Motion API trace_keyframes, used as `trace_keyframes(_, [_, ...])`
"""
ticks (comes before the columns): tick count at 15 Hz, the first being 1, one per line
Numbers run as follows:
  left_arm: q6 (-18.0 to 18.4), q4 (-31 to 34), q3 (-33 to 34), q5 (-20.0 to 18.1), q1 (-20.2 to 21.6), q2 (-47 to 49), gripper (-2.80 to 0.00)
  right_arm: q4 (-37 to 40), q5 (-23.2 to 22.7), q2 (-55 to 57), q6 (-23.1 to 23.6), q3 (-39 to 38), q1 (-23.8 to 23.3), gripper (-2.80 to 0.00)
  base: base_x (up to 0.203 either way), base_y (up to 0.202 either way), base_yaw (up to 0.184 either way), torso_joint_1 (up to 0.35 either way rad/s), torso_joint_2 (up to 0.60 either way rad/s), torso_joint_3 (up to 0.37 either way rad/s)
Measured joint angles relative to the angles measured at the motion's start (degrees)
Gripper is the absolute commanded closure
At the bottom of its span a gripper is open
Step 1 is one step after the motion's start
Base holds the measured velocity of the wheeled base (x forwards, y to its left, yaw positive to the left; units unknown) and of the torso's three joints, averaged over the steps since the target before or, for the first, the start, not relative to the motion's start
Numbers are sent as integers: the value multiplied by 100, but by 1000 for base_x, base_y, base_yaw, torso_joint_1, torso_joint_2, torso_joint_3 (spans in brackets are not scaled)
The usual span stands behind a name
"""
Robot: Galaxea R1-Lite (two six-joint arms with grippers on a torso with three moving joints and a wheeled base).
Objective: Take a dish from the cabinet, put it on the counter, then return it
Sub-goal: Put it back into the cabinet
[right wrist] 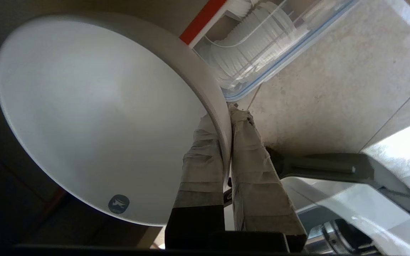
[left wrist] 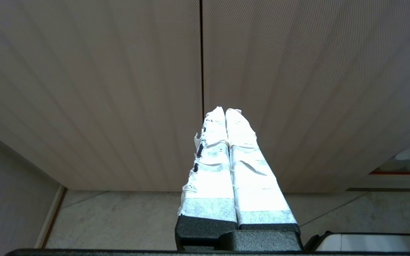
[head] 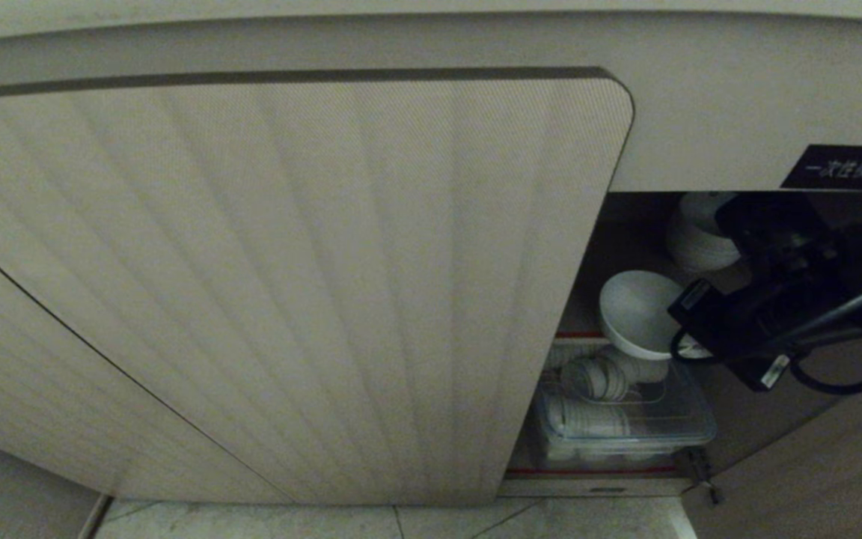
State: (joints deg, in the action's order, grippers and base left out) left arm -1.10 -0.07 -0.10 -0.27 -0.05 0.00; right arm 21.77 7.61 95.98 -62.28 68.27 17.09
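Pinching the rim of the small round white ceramic bowl (right wrist: 98, 117) between the right gripper (right wrist: 226, 142) fingers, we hold it tilted at the open ribbed beige cabinet (head: 289, 284), leaving, we judge, its setting on the counter and its return.

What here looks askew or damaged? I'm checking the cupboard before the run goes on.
Only the bowl is askew: it hangs tipped on its side in the open cabinet, pinched at the rim by the right end effector. Nothing looks spilled or broken. The tape on its fingers is frayed. The left end effector idles shut before the ribbed door.
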Motion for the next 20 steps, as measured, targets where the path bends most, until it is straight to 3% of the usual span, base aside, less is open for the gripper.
trace_keyframes(5, [-2, 0, 0, 0, 0, 0, 0, -13, 0, 90, -379, 100, -1, 0, 0, 0, 0, 0, 0, 0])
trace_keyframes(20, [-1, 0, 0, 2, 0, 0, 0, 2, 330, 397, -939, 394, 0, 0, 0, 0, 0, 0, 0, 0])
